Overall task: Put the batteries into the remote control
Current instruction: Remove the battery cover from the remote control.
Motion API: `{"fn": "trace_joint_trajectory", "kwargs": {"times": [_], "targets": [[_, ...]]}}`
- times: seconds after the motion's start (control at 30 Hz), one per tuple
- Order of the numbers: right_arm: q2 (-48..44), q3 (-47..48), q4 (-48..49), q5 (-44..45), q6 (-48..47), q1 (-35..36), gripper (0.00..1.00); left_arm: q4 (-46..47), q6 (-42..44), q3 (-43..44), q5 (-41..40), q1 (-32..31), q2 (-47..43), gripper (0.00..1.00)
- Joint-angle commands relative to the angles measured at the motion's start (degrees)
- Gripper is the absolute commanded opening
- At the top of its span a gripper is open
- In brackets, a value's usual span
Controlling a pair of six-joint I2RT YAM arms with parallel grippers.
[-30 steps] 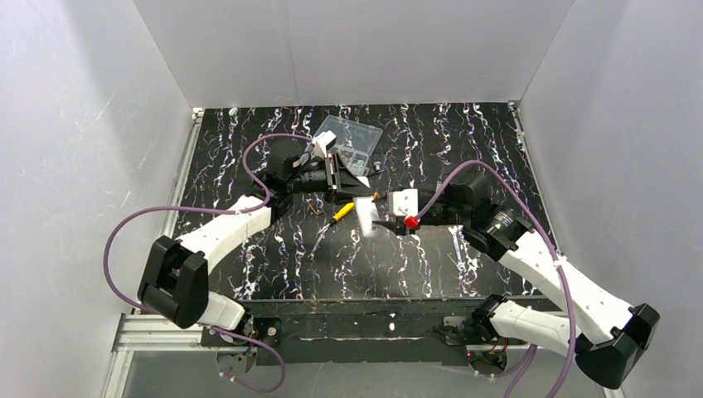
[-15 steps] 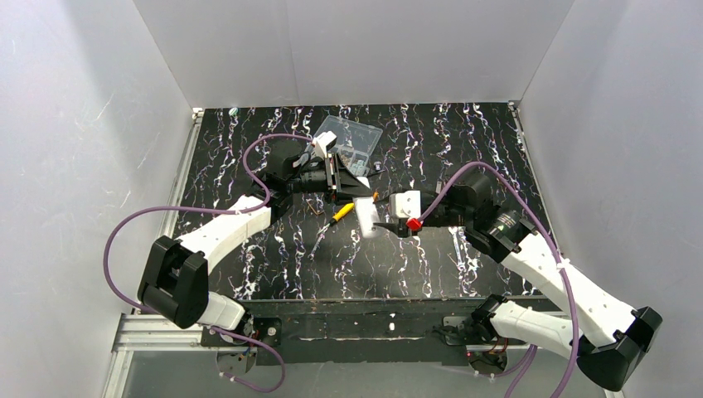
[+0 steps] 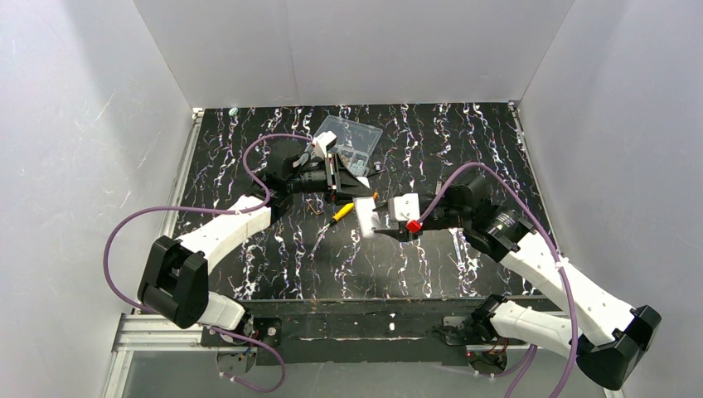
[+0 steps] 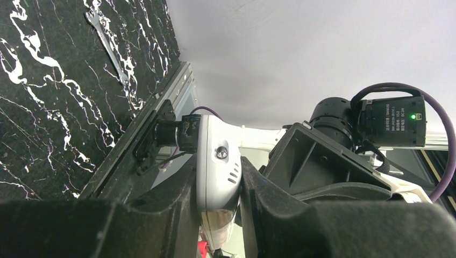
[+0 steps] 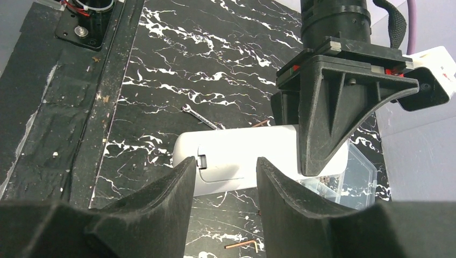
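Observation:
The remote control (image 3: 364, 217) is a slim white handset held off the table, clamped between the fingers of my left gripper (image 3: 351, 192). In the left wrist view it stands edge-on (image 4: 217, 161) inside that shut gripper (image 4: 218, 167). In the right wrist view its plain back with the cover latch (image 5: 236, 161) faces the camera. My right gripper (image 5: 226, 164) is open and empty, with its jaws just short of the remote's latch end; it also shows in the top view (image 3: 380, 231). A tiny orange speck (image 3: 375, 196) lies by the left gripper; I cannot identify it as a battery.
A yellow-and-black screwdriver (image 3: 340, 212) lies just left of the remote. A clear compartmented box (image 3: 350, 140) stands behind it, also in the right wrist view (image 5: 356, 177). A small wrench (image 5: 200, 117) and a copper hex key (image 5: 241, 245) lie on the black marbled table.
My right gripper has shifted slightly nearer, staying open by the remote's end. The left gripper and the remote have not moved.

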Motion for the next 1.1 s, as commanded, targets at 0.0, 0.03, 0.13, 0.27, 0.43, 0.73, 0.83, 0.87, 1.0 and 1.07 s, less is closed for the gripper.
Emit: {"fn": "trace_joint_trajectory", "kwargs": {"times": [0.0, 0.03, 0.13, 0.27, 0.43, 0.73, 0.83, 0.87, 1.0, 1.07], "targets": [[0.37, 1.39, 1.92, 1.07, -0.45, -0.30, 0.53, 3.73, -0.14, 1.69, 3.23, -0.22, -0.83, 0.00], [0.41, 1.38, 2.11, 1.13, -0.45, -0.27, 0.53, 3.65, -0.12, 1.66, 3.23, -0.26, -0.81, 0.00], [0.45, 1.28, 2.53, 0.94, -0.37, -0.31, 0.53, 3.67, -0.06, 1.51, 3.24, -0.25, -0.76, 0.00], [0.37, 1.51, 2.32, -0.26, 0.07, -0.27, 0.53, 3.74, -0.06, 1.58, 3.15, -0.25, -0.75, 0.00], [0.90, 2.20, 0.42, -2.36, 0.07, -0.26, 0.53, 3.68, -0.08, 1.66, 3.15, -0.25, -0.78, 0.00], [0.87, 1.52, 1.81, -0.12, -0.28, -0.31, 0.53, 3.75, -0.09, 1.63, 3.25, -0.28, -0.79, 0.00], [0.75, 1.13, 2.80, 0.82, -0.37, -0.23, 0.53, 3.79, -0.05, 1.57, 3.27, -0.21, -0.68, 0.00], [0.63, 1.06, 3.03, 1.02, -0.37, -0.29, 0.53, 3.84, -0.06, 1.56, 3.24, -0.27, -0.67, 0.00], [0.60, 0.86, 3.75, 1.38, -0.22, -0.29, 0.53, 3.94, -0.07, 1.48, 3.19, -0.18, -0.75, 0.00], [0.58, 0.81, 4.09, 1.69, -0.19, -0.24, 0.53, 4.01, -0.16, 1.45, 3.19, -0.25, -0.76, 0.00]]}}
